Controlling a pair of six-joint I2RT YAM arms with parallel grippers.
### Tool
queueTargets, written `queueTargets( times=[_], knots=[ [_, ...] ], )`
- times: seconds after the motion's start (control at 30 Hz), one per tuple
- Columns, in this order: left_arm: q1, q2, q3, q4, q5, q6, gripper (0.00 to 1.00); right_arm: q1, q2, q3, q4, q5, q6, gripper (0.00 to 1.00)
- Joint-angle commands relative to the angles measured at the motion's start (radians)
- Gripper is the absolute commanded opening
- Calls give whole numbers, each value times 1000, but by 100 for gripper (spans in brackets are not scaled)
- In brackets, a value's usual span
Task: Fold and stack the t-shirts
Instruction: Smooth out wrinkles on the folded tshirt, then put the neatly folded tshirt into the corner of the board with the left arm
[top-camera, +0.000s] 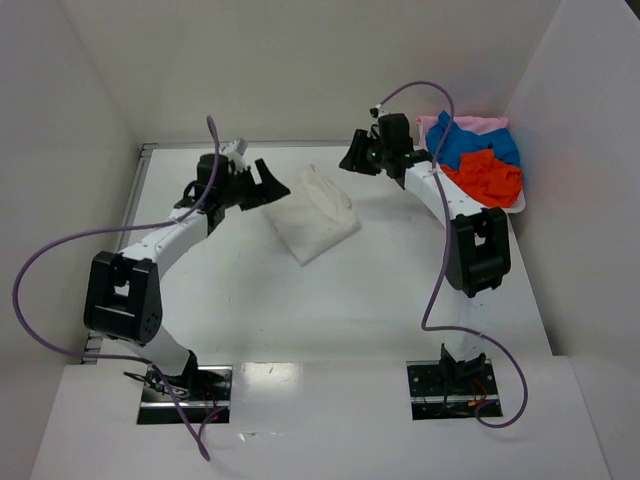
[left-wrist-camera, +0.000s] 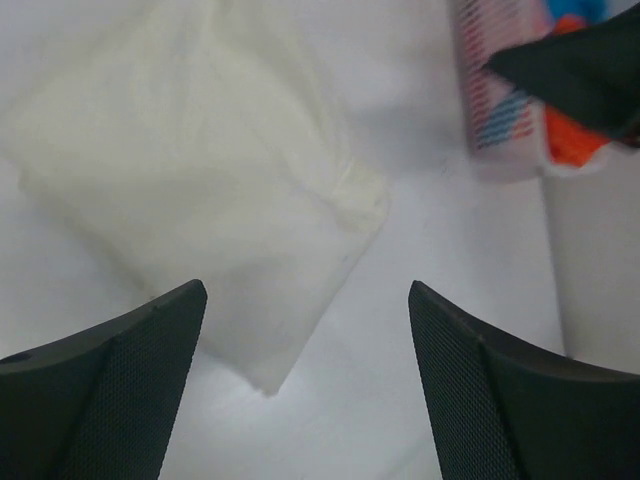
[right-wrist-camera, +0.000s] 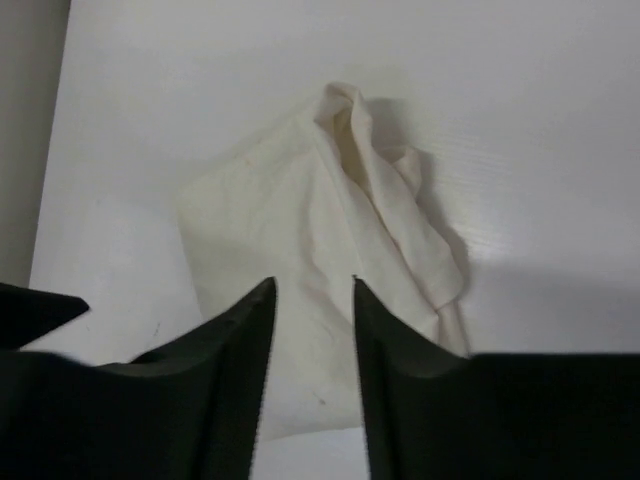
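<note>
a white surface (top-camera: 330, 300) fills the middle of the scene. it is boxed in by plain white panels: a far wall (top-camera: 300, 70), a left wall (top-camera: 60, 150) and a right wall (top-camera: 590, 150). a shallow white tray (top-camera: 512, 209) sits in the far right corner, close against the right wall. a thin metal strip (top-camera: 133, 190) runs along the surface's left edge. a white board (top-camera: 320, 420) covers the near edge, with two rectangular cutouts, a left cutout (top-camera: 185, 392) and a right cutout (top-camera: 450, 385).
</note>
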Motion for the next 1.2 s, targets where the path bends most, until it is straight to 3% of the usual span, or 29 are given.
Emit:
queueTargets(
  times=[0.0,0.03,0.07,0.17,0.27,0.5,0.73,0.97,1.17],
  knots=[
    [-18,-43,-180,14,-103,-134,90,-3,-13,-44,-24,-11,-13,38],
    [-27,-56,-216,52,-118,-161,91,-3,-13,-55,-10,-11,-23,25],
    [-27,-78,-247,70,-160,-186,91,6,-13,-78,-10,-11,-23,20],
    [-36,-87,-301,103,-204,-246,95,28,19,-87,1,-2,-23,6],
    [-36,-35,-301,113,-204,-287,96,40,63,-48,-13,-2,-34,1],
    [-36,129,-301,229,-126,-413,97,80,186,32,-36,-2,-43,0],
    [-77,131,-322,195,-313,-523,97,80,238,51,-45,7,-63,0],
    [-136,272,-252,226,-332,-609,92,80,286,60,-36,-13,-63,0],
    [-179,293,-310,286,-460,-740,92,89,304,60,-36,-33,-63,0]
  ],
)
